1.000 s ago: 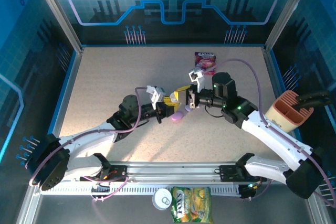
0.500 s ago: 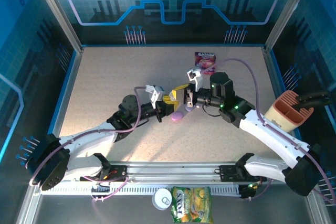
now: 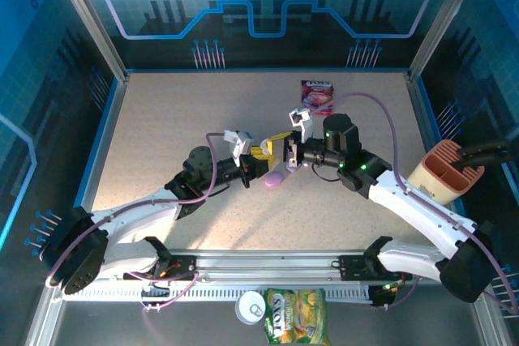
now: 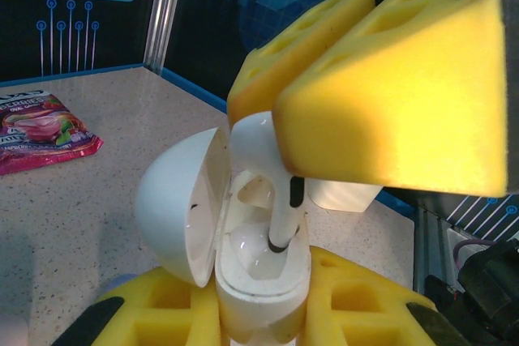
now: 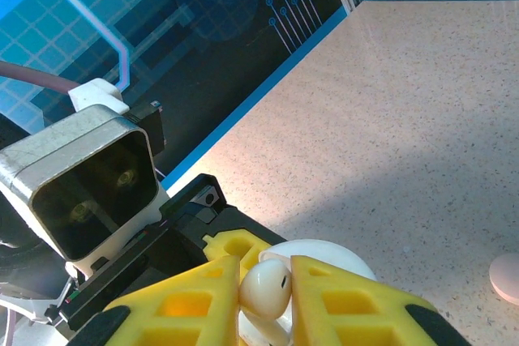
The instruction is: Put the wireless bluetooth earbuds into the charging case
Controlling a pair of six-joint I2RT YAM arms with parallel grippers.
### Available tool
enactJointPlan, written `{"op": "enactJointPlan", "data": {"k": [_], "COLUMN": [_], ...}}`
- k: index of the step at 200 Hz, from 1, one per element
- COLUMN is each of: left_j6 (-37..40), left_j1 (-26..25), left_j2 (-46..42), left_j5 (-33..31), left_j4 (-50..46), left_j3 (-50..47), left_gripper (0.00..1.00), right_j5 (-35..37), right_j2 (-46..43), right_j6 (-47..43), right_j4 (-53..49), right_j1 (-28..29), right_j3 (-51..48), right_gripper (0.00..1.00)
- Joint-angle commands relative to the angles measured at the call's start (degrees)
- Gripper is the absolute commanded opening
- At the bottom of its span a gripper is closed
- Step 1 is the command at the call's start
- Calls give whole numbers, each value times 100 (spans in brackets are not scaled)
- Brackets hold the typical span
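My left gripper (image 4: 258, 307) is shut on a white charging case (image 4: 261, 277), whose lid (image 4: 177, 200) hangs open to the left. A white earbud (image 5: 263, 288) is pinched between the yellow foam pads of my right gripper (image 5: 265, 299). In the left wrist view the earbud's stem (image 4: 284, 210) reaches down into the case's right socket, with the right gripper's pads (image 4: 389, 95) just above it. From above, the left gripper (image 3: 256, 158) and right gripper (image 3: 281, 151) meet tip to tip over the table's middle.
A pink-purple rounded case (image 3: 274, 178) lies on the table just below the grippers. A snack packet (image 3: 316, 95) lies at the back, and an orange cup (image 3: 446, 169) stands at the right edge. A can (image 3: 253, 307) and a chips bag (image 3: 296, 315) sit beyond the near rail.
My right gripper has edged left with the earbud, closing on the case. The left gripper has barely moved with the case.
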Motion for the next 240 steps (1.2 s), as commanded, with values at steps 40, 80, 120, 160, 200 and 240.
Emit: {"op": "enactJointPlan", "data": {"k": [40,80,120,160,200,240], "left_j6": [-43,-9,58,283,925,1512], "left_j1": [71,78,86,94,86,90], "left_j2": [-186,-203,-190,-187,-137,-178], "left_j5": [-210,-252,-272,-151,247,346], "left_j4": [230,293,404,501,536,886], "left_j3": [30,5,-66,-101,-171,-437], "left_gripper": [16,16,15,15,17,17], "right_j5": [145,291,401,328,49,-200], "right_j2": [62,11,10,53,158,214], "right_j6": [50,157,209,192,121,-79], "right_j4": [-58,-83,-274,-317,-455,-569], "right_j1": [92,91,91,97,140,205], "right_j3": [-69,-149,-96,-63,139,255], "right_gripper": [21,20,20,21,22,21]}}
